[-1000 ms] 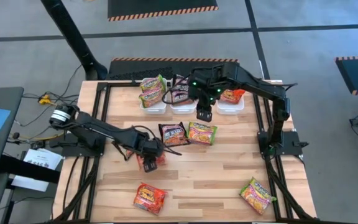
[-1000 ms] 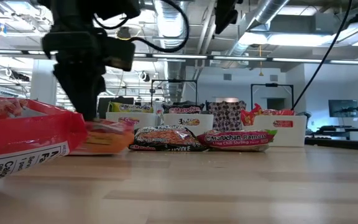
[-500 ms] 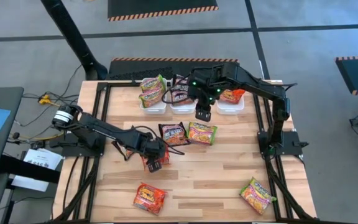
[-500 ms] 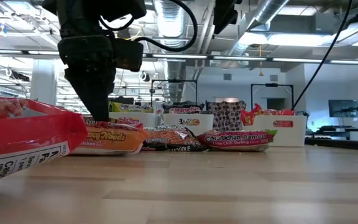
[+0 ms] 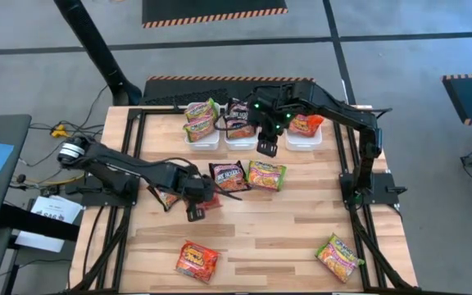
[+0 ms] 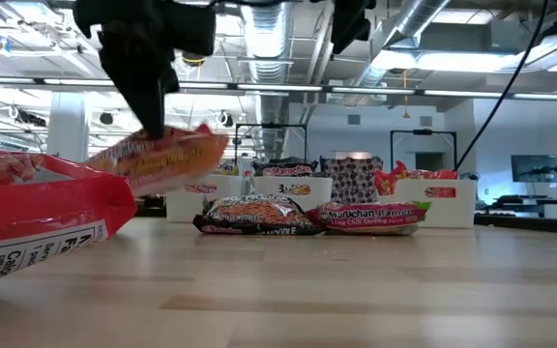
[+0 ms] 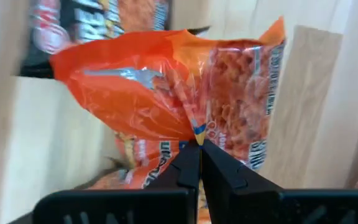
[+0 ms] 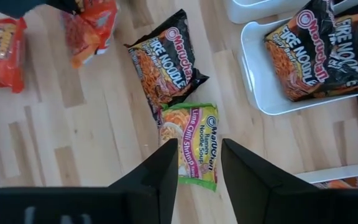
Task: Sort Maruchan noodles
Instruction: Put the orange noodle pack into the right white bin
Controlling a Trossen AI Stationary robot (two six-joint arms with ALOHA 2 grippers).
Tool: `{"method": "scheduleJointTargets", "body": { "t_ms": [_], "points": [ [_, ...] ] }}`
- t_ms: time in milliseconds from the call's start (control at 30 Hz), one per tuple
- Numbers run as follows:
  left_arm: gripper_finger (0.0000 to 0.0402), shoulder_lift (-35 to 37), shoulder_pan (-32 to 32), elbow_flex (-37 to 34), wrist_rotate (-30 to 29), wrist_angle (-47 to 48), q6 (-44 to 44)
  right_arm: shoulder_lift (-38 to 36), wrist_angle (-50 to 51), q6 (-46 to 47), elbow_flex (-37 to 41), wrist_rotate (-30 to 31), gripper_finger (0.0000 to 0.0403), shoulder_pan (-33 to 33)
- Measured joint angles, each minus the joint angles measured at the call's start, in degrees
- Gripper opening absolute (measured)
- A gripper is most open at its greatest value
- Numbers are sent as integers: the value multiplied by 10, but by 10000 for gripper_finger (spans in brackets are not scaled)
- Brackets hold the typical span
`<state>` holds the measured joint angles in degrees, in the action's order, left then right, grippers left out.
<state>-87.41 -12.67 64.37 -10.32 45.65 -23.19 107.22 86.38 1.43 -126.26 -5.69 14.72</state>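
Nearest the front edge of the wooden surface (image 5: 285, 238) lie two loose packets: a red packet (image 5: 197, 260) at front left and a green packet (image 5: 339, 256) at front right, well apart.

At mid-surface, the left end effector (image 5: 197, 199) is clamped on the edge of an orange-red packet (image 6: 159, 159). The left wrist view shows both fingers (image 7: 190, 171) pressed together on the wrapper's edge. In the low view this packet hangs tilted, clear of the surface.

Just beyond and to the right, a black packet (image 5: 228, 176) and a lime packet (image 5: 266, 175) lie flat side by side, touching or nearly so.

The right end effector (image 5: 267, 147) hovers between these two packets and the trays. Its fingers (image 8: 157, 177) stand apart and hold nothing; the lime packet shows between them in the right wrist view.

At the far edge stand three white trays in a row: the left tray (image 5: 203, 140) holds green packets, the middle tray (image 5: 242, 140) black packets, the right tray (image 5: 304, 141) red packets.
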Motion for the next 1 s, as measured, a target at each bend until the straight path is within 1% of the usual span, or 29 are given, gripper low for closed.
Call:
{"method": "scheduleJointTargets", "body": {
  "t_ms": [100, 167, 333, 400, 667, 833, 933, 1000],
  "points": [
    [1, 21, -1, 14, -31, 14, 15, 0, -1, -8, 0, -26, 145, 14],
    [1, 39, -1, 21, -57, 20, 25, 0, -2, -20, 0, -54, 145, 24],
    [0, 76, -1, 36, -132, 23, 59, 0, -27, -69, 0, -179, 145, 52],
    [0, 87, 1, 45, -163, 22, 80, 0, -39, -88, 0, -212, 145, 61],
    [0, 91, 25, 90, -260, 20, 178, 0, -122, -154, 0, -211, 145, 68],
    [0, 91, 51, 102, -265, 21, 184, 0, -169, -155, 0, -209, 145, 64],
    [0, 92, 62, 103, -275, 21, 191, 0, -178, -165, 0, -199, 146, 60],
    [0, 92, 68, 103, -289, 20, 179, 0, -178, -169, 0, -194, 151, 56]
  ]
}}
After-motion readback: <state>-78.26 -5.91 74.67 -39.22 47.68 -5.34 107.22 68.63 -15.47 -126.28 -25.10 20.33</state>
